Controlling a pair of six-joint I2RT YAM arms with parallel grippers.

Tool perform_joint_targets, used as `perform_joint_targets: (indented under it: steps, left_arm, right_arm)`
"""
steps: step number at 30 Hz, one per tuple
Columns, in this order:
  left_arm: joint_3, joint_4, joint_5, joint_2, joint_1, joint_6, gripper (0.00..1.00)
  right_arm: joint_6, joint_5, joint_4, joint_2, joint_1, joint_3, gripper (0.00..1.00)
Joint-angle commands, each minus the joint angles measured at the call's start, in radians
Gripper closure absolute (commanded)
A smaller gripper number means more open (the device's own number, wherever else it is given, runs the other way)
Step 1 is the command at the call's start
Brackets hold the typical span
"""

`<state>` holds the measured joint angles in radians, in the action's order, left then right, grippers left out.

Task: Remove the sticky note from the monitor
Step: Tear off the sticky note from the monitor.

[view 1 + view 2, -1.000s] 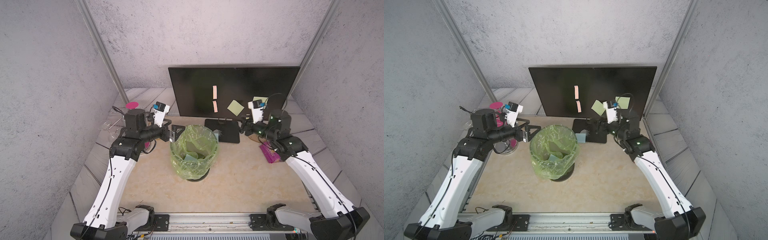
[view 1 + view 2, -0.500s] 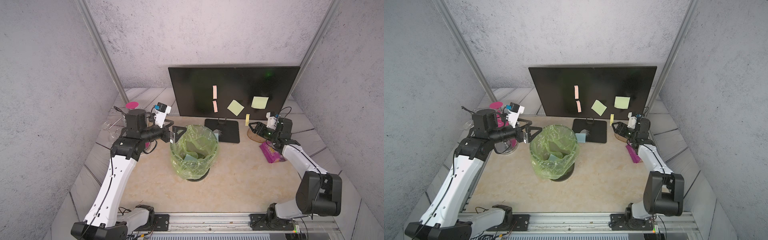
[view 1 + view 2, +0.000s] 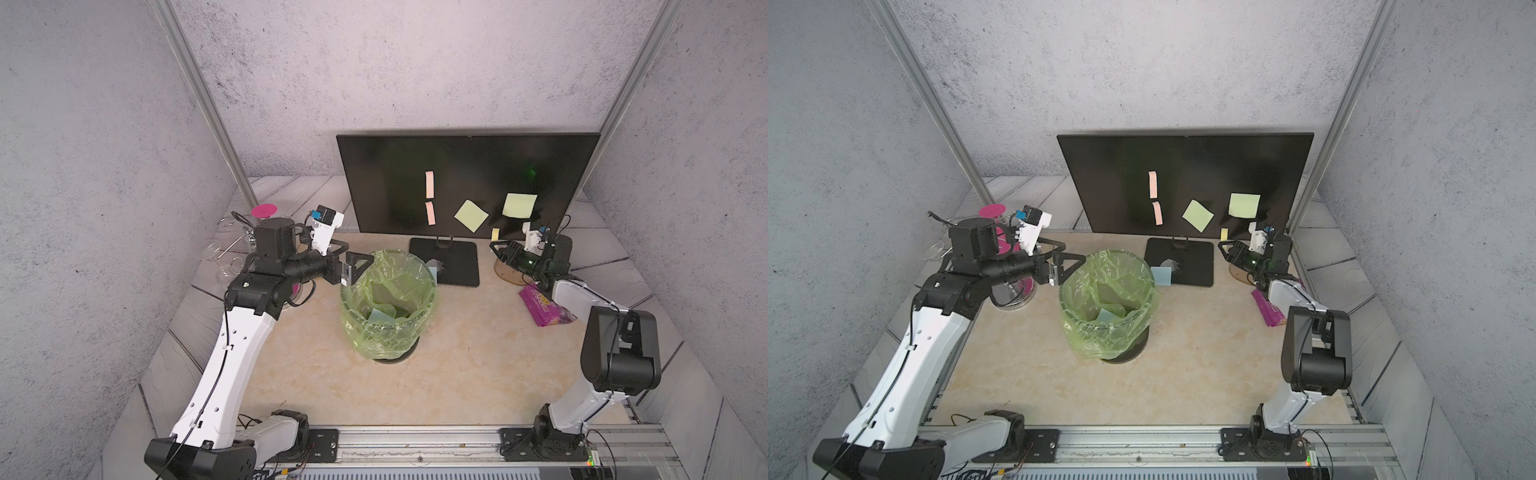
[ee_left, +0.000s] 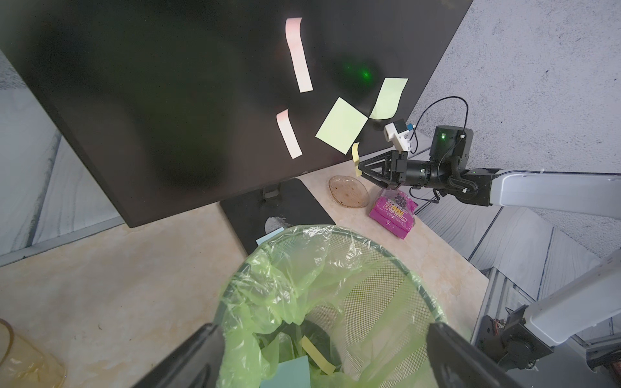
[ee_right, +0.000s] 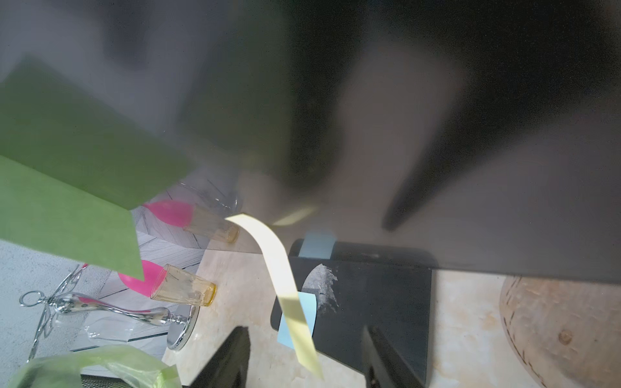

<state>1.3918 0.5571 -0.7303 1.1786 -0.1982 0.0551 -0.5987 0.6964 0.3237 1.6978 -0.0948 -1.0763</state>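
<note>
Sticky note (image 5: 279, 265) looks light, floppy (stuck at one end); pinch its free end, right gripper (image 5: 304, 332) jaws apart around it.

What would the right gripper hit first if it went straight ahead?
Probably the yellow sticky strip hanging from the monitor's lower edge, between the right gripper's open jaws.

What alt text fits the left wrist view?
A black monitor carries pink strips and green notes; the right end effector sits at a small yellow strip near the screen's lower edge. Below, a green-lined bin holds loose notes.
</note>
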Motion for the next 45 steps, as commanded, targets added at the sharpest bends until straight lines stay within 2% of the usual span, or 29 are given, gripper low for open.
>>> perform_joint_targets:
  steps: [1, 5, 11, 20, 23, 31, 33, 37, 41, 45]
  left_arm:
    - [0.014, -0.009, -0.017, 0.003, 0.005, 0.0, 0.0]
    - [0.015, -0.004, -0.015, 0.001, 0.005, 0.0, 0.0]
    - [0.015, -0.003, -0.013, 0.001, 0.005, 0.002, 0.0]
    - [0.011, -0.003, -0.011, -0.002, 0.005, 0.003, 0.0]
    - [0.01, -0.003, -0.011, -0.002, 0.005, 0.002, 0.0]
    - [0.006, -0.015, -0.012, 0.004, 0.004, 0.009, 0.0]
    - [0.006, -0.019, -0.013, 0.006, 0.005, 0.012, 0.0]
    - [0.006, -0.022, -0.011, 0.012, 0.003, 0.02, 0.0]
    - [0.006, -0.022, 0.007, 0.002, 0.003, 0.022, 0.0]
    - [0.014, -0.009, 0.018, -0.006, 0.003, 0.017, 0.0]
  right_arm:
    - [-0.017, 0.031, 0.05, 0.037, -0.002, -0.042, 0.45]
    - [-0.009, 0.035, 0.051, 0.056, -0.002, -0.05, 0.49]
    - [-0.036, 0.071, 0.105, 0.053, 0.002, -0.033, 0.74]
    - [-0.015, 0.062, 0.078, -0.064, 0.004, 0.022, 0.96]
    - [0.018, 0.057, 0.03, -0.147, 0.006, 0.046, 1.0]
    - [0.107, 0.072, -0.128, -0.419, 0.047, 0.126, 1.0]
    - [0.153, 0.059, -0.198, -0.493, 0.104, 0.113, 1.0]
    - [0.332, -0.017, -0.432, -0.557, 0.311, -0.014, 1.0]
    - [0.393, -0.065, -0.479, -0.532, 0.501, -0.064, 1.0]
    - [0.514, -0.209, -0.59, -0.448, 0.684, -0.144, 1.0]
